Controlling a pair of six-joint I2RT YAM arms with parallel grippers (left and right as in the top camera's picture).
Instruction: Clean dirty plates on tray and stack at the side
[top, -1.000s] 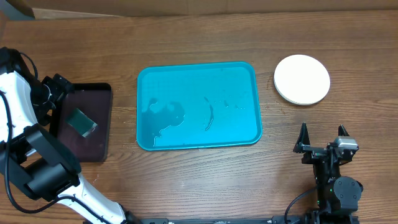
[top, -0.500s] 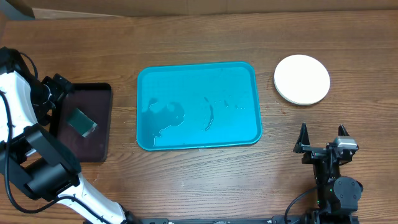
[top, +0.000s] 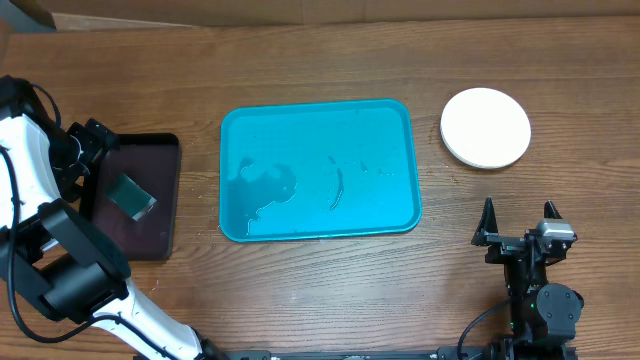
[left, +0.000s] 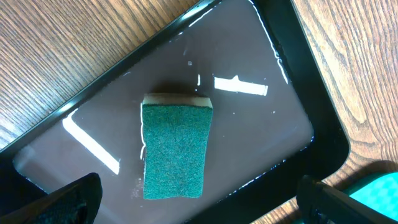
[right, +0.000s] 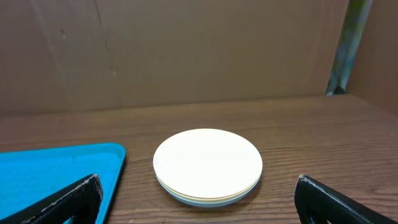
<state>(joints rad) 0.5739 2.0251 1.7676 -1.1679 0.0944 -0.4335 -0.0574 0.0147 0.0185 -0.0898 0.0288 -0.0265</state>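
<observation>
The plates (top: 486, 127) sit stacked on the table right of the turquoise tray (top: 318, 168), white one on top; the right wrist view shows the plates (right: 208, 165) with a yellowish and a pale blue edge beneath. The tray holds only wet patches. My right gripper (top: 520, 222) stands open near the front edge, below the stack, nothing between its fingers. My left gripper (left: 199, 202) hangs open above a green sponge (left: 175, 151) that lies in the wet black tray (left: 292, 87). In the overhead view the left gripper (top: 90, 140) is at the far left.
The black tray (top: 160, 215) with the sponge (top: 131, 194) lies left of the turquoise tray. A cardboard wall (right: 186, 50) stands behind the table. Bare wood lies between the trays and along the front.
</observation>
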